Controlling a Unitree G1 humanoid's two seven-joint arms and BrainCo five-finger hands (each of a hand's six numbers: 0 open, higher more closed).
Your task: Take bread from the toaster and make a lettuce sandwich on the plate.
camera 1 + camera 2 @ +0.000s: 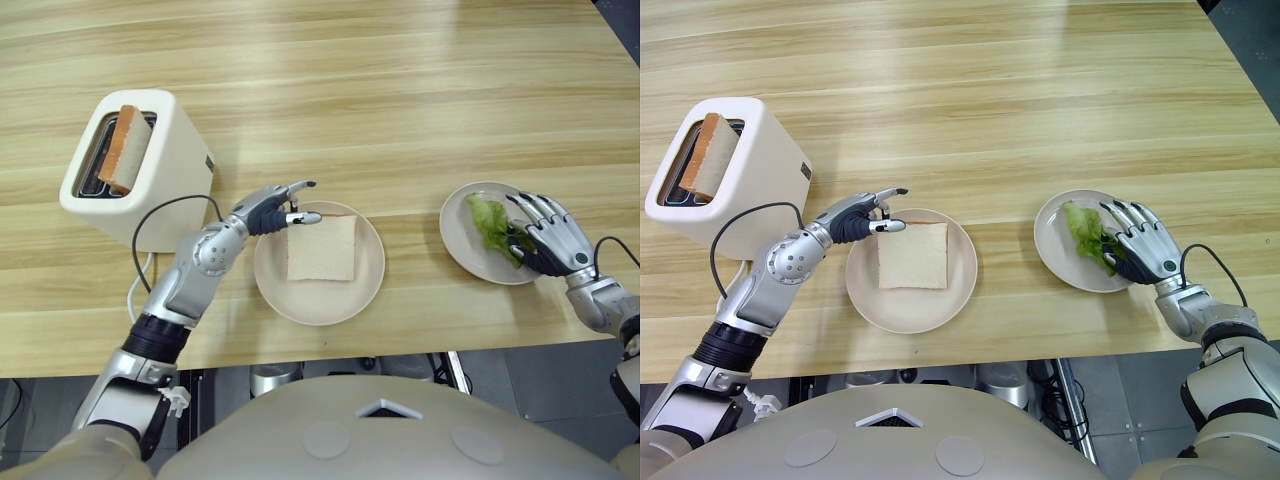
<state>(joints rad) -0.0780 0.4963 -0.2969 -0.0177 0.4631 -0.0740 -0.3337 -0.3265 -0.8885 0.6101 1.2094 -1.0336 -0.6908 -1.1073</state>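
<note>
Lettuce (489,222) sits on right plate (458,238), mid-right of frame, under my right hand (550,240); grip can't tell. Left hand (272,208) partly closed, empty, at centre plate (320,308). I'd pinch firmly, lift clear, lay flat on bread (321,248)

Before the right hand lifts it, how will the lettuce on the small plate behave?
The lettuce looks thin and crinkled, so probably light and floppy. Its frilly edges may tear if squeezed hard. Lying flat on its plate, it should not roll.
</note>
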